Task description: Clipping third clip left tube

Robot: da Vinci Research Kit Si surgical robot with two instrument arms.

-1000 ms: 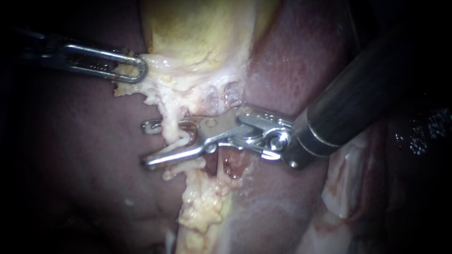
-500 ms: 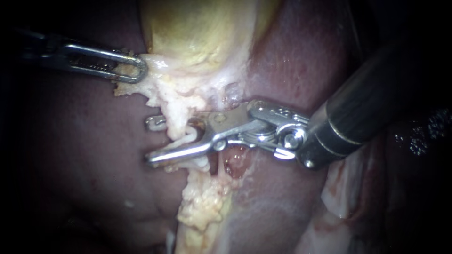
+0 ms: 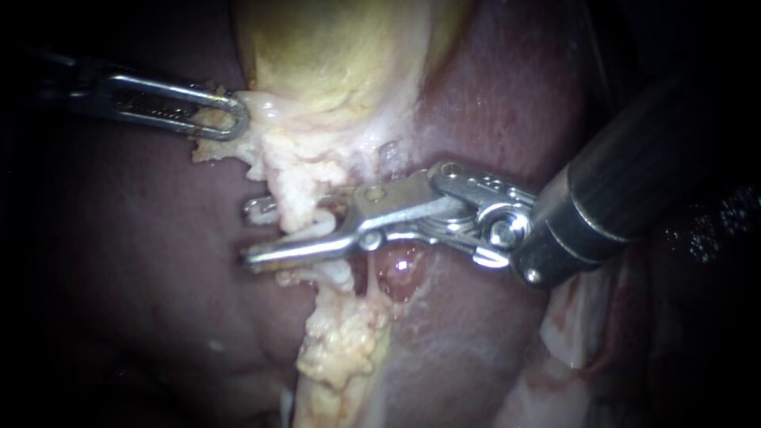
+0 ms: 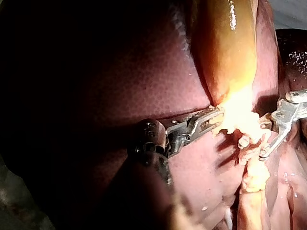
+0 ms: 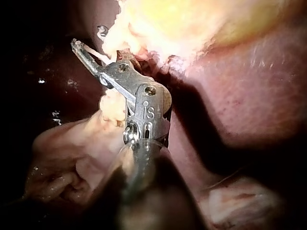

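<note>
The yellow gallbladder [image 3: 333, 55] hangs over the dark red liver [image 3: 143, 261]. From its lower edge a pale, fatty left tube [image 3: 305, 226] runs down. My right instrument [image 3: 252, 234] reaches in from the right. Its two jaws straddle this tube, one behind and one in front, and press on it from both sides with the tips still apart. In the right wrist view only the near jaw of the right instrument [image 5: 81, 50] shows clearly. My left instrument [image 3: 226, 115] is shut on the pale tissue at the gallbladder's lower left edge and holds it taut; the left wrist view shows the left instrument [image 4: 216, 117] there too.
A thinner strand [image 3: 367, 277] and a raw red patch [image 3: 400, 269] lie just right of the tube, under the right instrument's jaws. Pale fatty tissue [image 3: 341, 349] continues downward. Whitish tissue folds [image 3: 579, 317] lie below the right shaft.
The right instrument's jaws have narrowed on the tube, the lower one rising toward the upper. Its wrist and shaft have shifted to the right. The left instrument has stayed put.
</note>
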